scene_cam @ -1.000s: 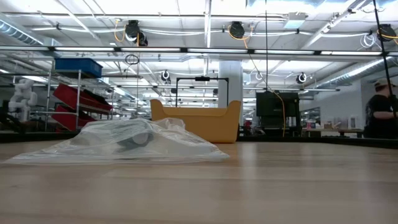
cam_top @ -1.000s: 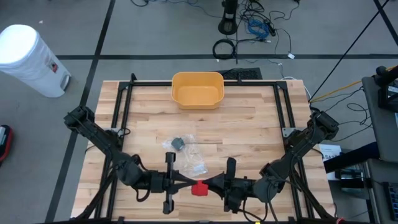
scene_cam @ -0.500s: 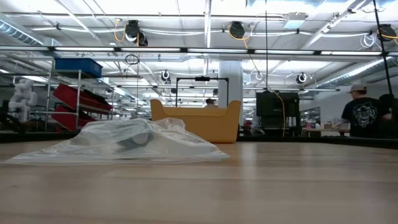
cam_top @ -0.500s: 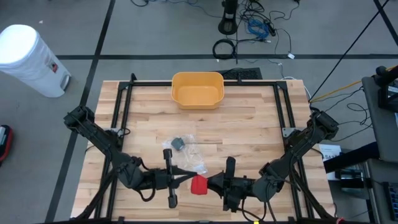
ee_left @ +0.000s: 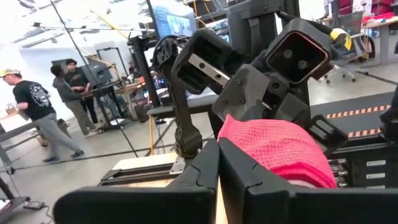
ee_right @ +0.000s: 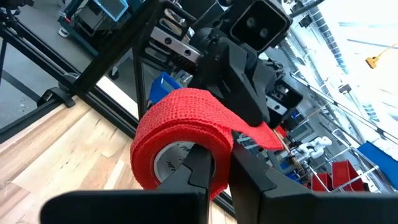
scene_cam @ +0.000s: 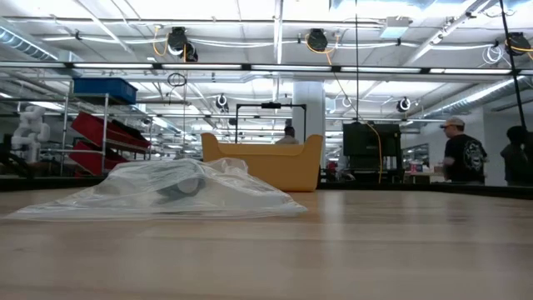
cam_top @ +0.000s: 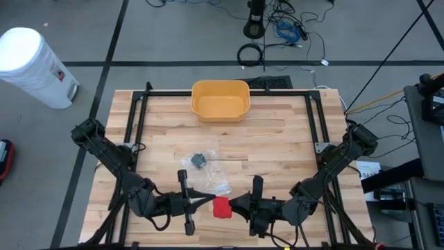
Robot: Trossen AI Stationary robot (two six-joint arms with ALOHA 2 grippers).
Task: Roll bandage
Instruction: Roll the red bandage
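Observation:
A red bandage roll (cam_top: pixel 221 206) hangs above the table's near edge between my two grippers. My right gripper (cam_top: pixel 233 205) comes at it from the right and is shut on it; the right wrist view shows the roll (ee_right: pixel 180 134) with its pale core. My left gripper (cam_top: pixel 210 201) meets the roll from the left, its fingers (ee_left: pixel 217 146) shut, with the red mesh (ee_left: pixel 277 149) just behind their tips. A loose tail (ee_right: pixel 261 134) runs off the roll toward the left gripper. My left gripper is shut at the bandage's loose tail (ee_right: pixel 252 129), where it leaves the roll, coming level from the table's left. Its own fingertips hide how much of the tail lies between them. The tail is short and runs straight to the roll. My right gripper pinches the roll's wall (ee_right: pixel 216 180), one finger (ee_right: pixel 199 165) inside the hollow core and the other (ee_right: pixel 249 177) outside. The fingers come level from the table's right. The roll is lifted clear of the table, its core opening facing the gripper.
A clear plastic bag (cam_top: pixel 210 177) holding a grey item (cam_top: pixel 198 160) lies on the wood just beyond the grippers, and shows in the low view (scene_cam: pixel 166 187). A yellow bin (cam_top: pixel 220 99) stands at the far edge. People walk in the room behind.
My left wrist has turned and its arm has drawn a little toward the table's left edge, so the gripper now slants at the roll instead of pointing straight across. The roll has stayed in place. My right gripper has kept still.

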